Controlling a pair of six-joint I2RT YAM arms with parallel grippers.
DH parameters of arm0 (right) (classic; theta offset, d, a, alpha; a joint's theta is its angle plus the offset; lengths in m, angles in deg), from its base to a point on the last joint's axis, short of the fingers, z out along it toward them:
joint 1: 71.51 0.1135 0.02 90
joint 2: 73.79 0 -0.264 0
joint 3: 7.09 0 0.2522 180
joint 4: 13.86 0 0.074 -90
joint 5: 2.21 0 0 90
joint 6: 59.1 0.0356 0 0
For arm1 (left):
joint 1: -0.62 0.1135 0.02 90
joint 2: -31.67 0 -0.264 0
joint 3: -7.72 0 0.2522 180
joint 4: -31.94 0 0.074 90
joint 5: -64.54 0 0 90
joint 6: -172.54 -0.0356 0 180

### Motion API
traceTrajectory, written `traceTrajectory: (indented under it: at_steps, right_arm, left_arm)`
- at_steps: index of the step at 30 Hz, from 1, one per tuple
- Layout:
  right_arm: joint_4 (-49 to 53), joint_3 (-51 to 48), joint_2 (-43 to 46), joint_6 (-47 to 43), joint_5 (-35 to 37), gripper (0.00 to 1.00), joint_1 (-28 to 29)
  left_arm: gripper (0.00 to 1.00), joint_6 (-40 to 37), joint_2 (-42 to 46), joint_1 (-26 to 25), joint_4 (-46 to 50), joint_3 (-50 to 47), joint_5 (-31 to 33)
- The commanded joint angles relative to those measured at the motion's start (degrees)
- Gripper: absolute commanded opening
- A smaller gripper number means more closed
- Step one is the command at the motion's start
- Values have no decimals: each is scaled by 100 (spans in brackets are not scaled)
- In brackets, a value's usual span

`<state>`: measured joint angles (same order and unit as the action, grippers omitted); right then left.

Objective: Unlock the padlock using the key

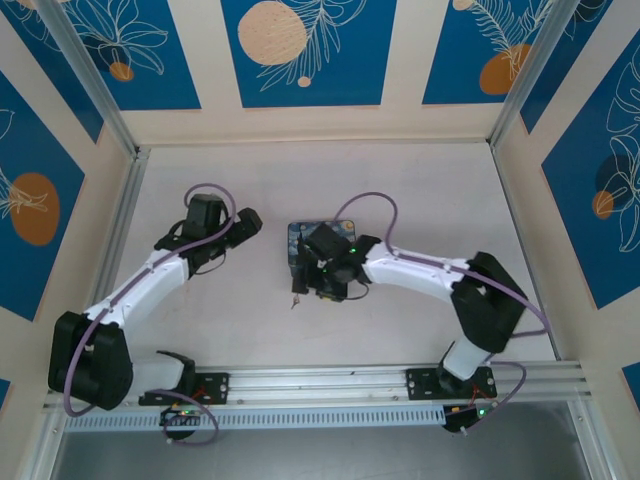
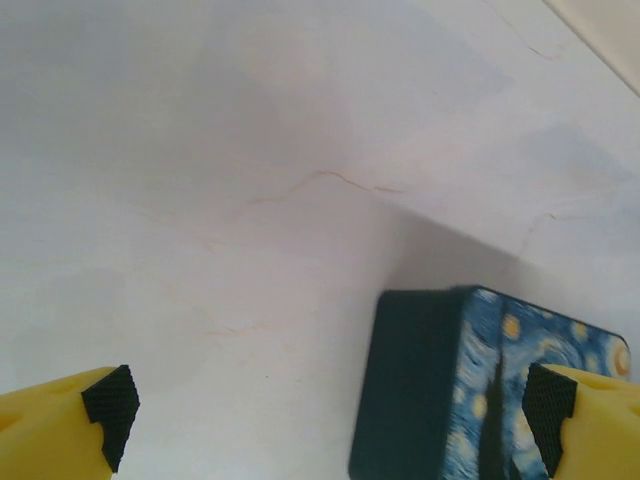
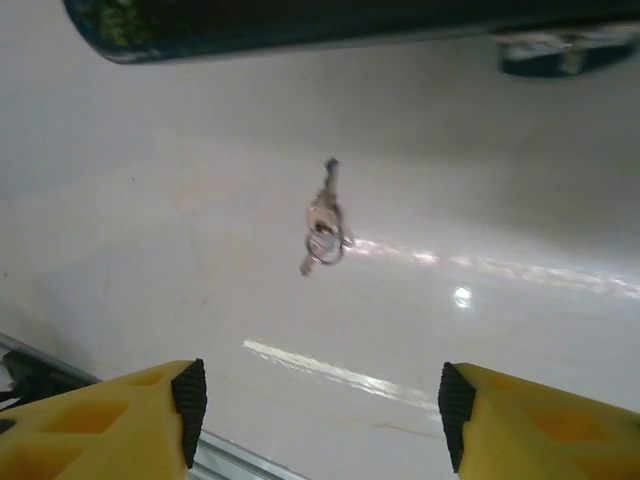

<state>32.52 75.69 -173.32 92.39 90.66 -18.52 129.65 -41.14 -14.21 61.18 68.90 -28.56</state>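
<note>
A small key (image 3: 322, 225) on a ring with a second key lies flat on the white table, in front of the open right gripper (image 3: 320, 415). From above, the key (image 1: 295, 299) sits just near-left of the right gripper (image 1: 322, 278), which hovers over the Starry-Night tin (image 1: 298, 238). A small blue-grey piece (image 3: 562, 52) at the tin's edge looks like the padlock; it is blurred and partly cut off. The left gripper (image 1: 243, 225) is open, left of the tin (image 2: 440, 400), with nothing between its fingers.
The tin's dark side (image 3: 300, 25) spans the top of the right wrist view. An aluminium rail (image 1: 330, 382) runs along the near table edge. Cream walls with blue panels enclose the table (image 1: 420, 190) on three sides.
</note>
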Motion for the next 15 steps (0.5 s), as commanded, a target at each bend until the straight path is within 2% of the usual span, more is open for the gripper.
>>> traceTrajectory:
  at_steps: [1, 4, 15]
  right_arm:
    - [693, 515, -512, 534, 269, 55, 97]
    - [1017, 1035, -1006, 685, 371, 48, 196]
    - [1879, 2147, -2116, 915, 779, 46, 365]
  left_arm:
    - [100, 165, 130, 195, -171, -116, -457]
    - [100, 234, 167, 306, -289, -225, -606]
    - [100, 307, 279, 608, -582, -488, -1016]
